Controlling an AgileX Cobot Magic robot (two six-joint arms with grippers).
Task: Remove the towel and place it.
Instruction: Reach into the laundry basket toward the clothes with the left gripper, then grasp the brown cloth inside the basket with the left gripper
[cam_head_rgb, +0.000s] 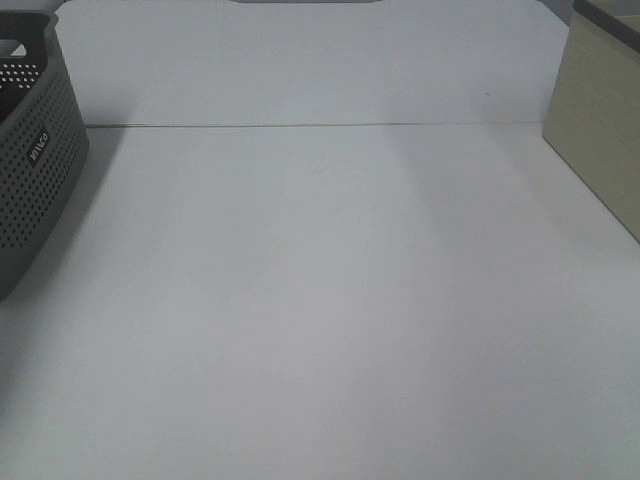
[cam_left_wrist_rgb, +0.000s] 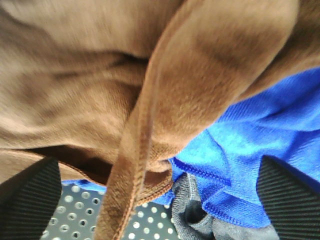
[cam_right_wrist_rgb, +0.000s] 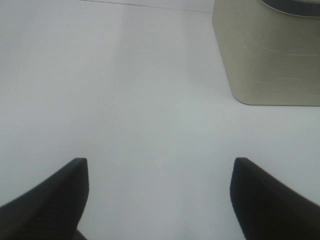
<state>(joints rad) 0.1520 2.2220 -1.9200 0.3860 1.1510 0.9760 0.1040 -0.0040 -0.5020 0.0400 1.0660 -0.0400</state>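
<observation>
We've got the left gripper (cam_left_wrist_rgb: 158, 172) spread wide over the towel (cam_left_wrist_rgb: 165, 100) heaped in the basket (cam_left_wrist_rgb: 80, 200), it looks soft, light and floppy, so we'd pinch the raised fold between its jaws; right gripper (cam_right_wrist_rgb: 160, 172) also spread, over the counter (cam_right_wrist_rgb: 125, 75).

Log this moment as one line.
left gripper open over brown towel in grey basket | right gripper open above white table | nothing held

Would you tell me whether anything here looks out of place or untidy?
Only inside the grey basket: the brown towel lies bunched in folds, partly covering a crumpled blue cloth. Nothing looks spilled or damaged.
</observation>
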